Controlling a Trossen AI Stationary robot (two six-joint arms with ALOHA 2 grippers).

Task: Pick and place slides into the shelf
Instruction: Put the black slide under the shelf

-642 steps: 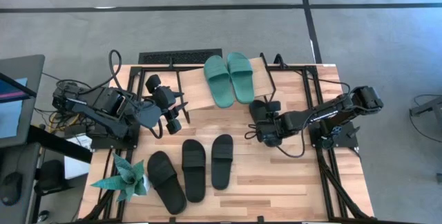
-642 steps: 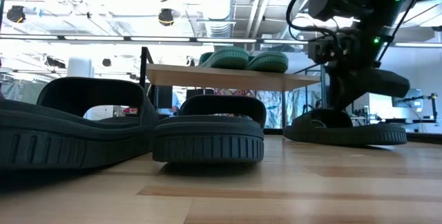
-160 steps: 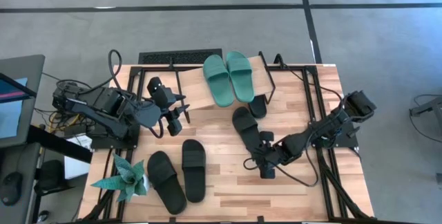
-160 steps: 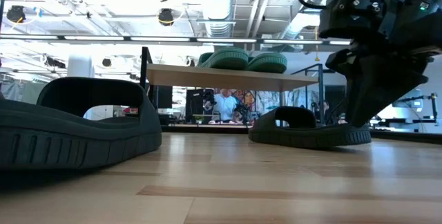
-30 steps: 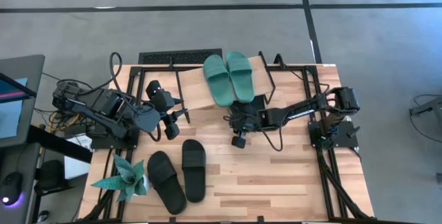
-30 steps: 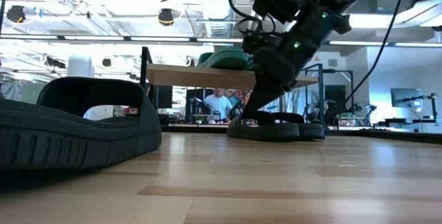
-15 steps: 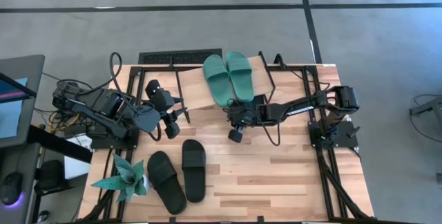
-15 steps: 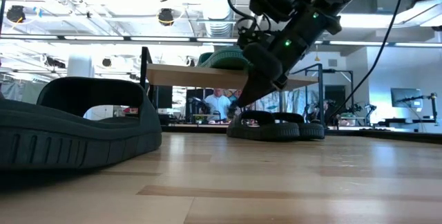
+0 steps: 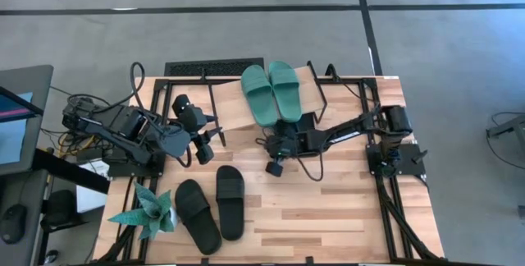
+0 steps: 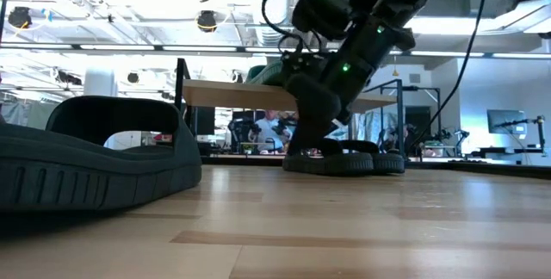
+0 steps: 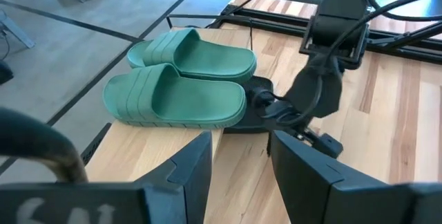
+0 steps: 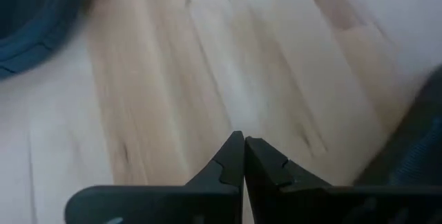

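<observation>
Counting slides: two teal [image 9: 273, 91] on the shelf [image 9: 238, 106], two black [image 9: 210, 208] on the table nearer the left gripper [image 9: 207, 139], two black [image 10: 344, 156] under the shelf beside the right gripper [image 9: 275, 161]. Right arm stretched low, fingers together, empty. Left fingers apart, empty.

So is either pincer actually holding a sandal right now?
No. The right pincer is shut on nothing over bare table; the left pincer hangs open, empty.
</observation>
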